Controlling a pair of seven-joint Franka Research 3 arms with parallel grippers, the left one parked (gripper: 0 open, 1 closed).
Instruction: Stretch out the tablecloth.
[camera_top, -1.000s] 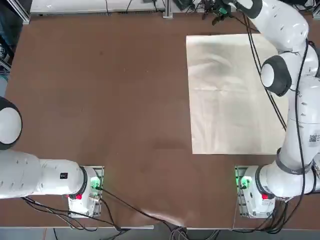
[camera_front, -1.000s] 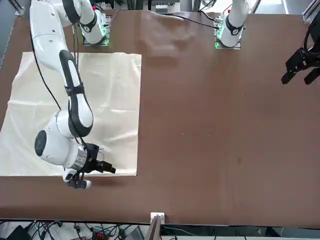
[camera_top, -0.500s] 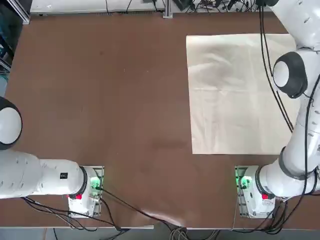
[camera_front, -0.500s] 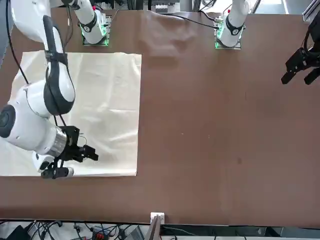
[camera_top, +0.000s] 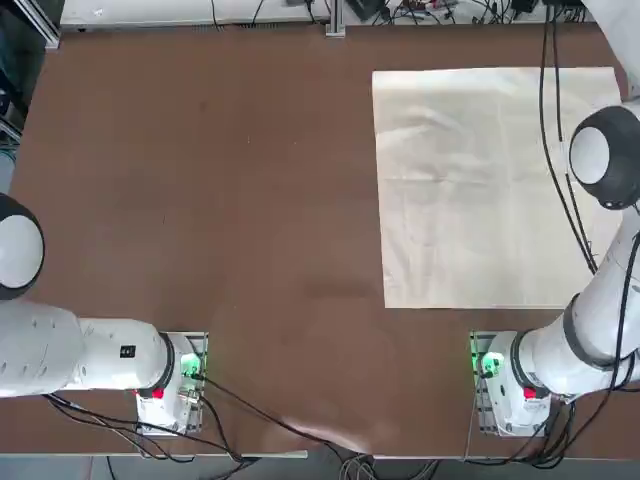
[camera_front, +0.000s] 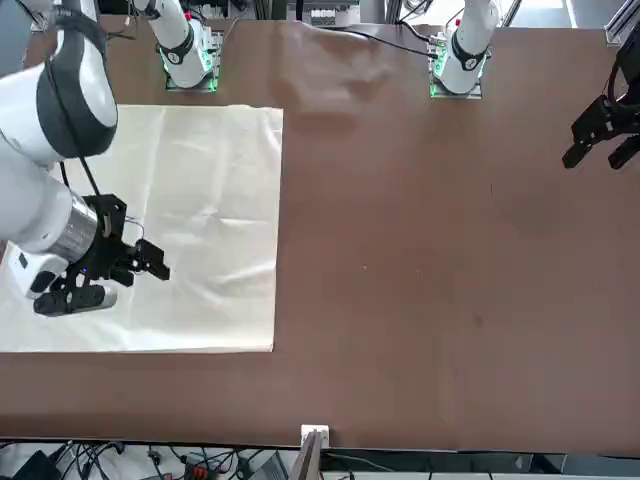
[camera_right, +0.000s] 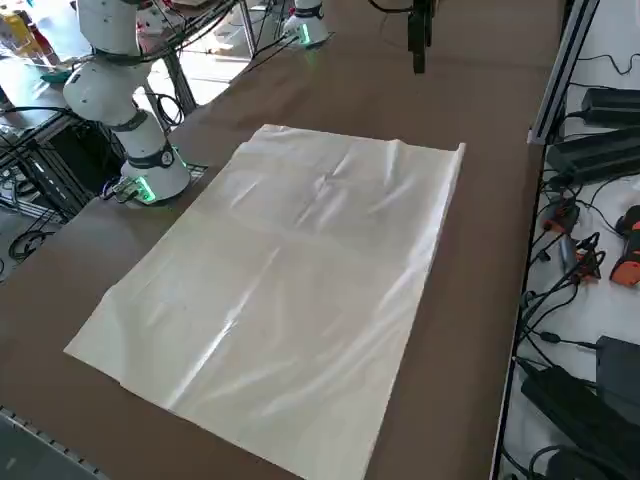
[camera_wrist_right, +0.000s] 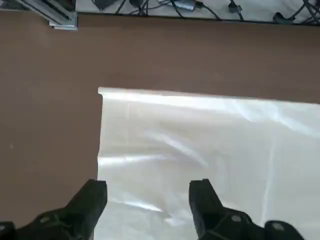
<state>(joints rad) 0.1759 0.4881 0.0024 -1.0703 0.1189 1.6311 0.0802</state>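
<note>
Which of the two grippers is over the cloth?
The right gripper, fingers open above the tablecloth; the left gripper is away from it, over brown tabletop.

The right arm (camera_top: 600, 345) comprises rounded white housings, dark grey joint bands, white circular caps, external black cables and a black gripper (camera_wrist_right: 148, 192) with visible screws

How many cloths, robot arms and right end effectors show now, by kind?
Cloth: 1, spread flat
Arms: 2, the right arm and the left arm
Right end effector: 1, open above the cloth
Total: 4
</note>
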